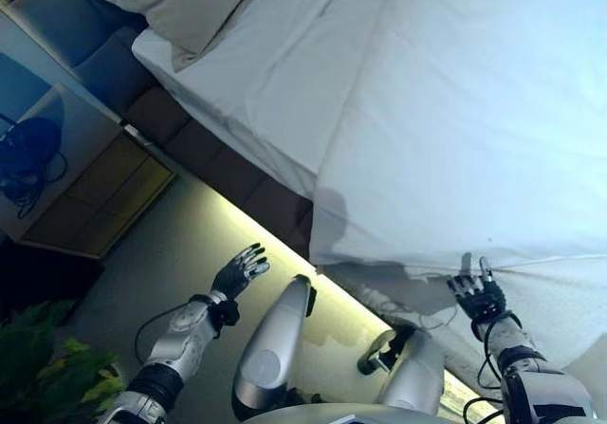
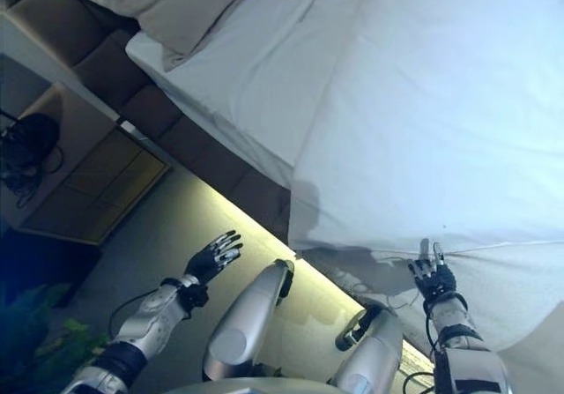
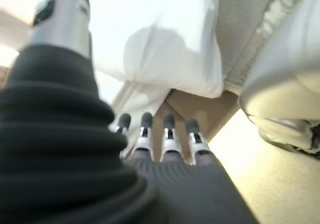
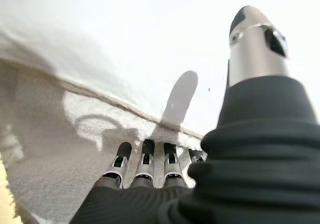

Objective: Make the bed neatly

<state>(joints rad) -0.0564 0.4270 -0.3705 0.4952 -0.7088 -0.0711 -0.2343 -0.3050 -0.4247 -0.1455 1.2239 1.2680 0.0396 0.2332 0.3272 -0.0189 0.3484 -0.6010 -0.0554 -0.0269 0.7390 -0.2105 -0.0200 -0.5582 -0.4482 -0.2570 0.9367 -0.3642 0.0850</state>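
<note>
Being spread across the bed, the white duvet (image 1: 474, 130) is lying mostly flat; its near edge is being approached by the open right hand (image 1: 480, 294), while the open left hand (image 1: 239, 272) is hovering over the floor, and tidying by the pillow (image 1: 175, 2) is judged outstanding.

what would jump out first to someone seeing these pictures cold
The big white duvet fills most of the view, its lower edge hanging over the side of the bed, with a beige pillow at the head end. The right robot hand is raised with straight fingers just below that hanging edge. The left robot hand is open over the pale floor, apart from the bed.
</note>
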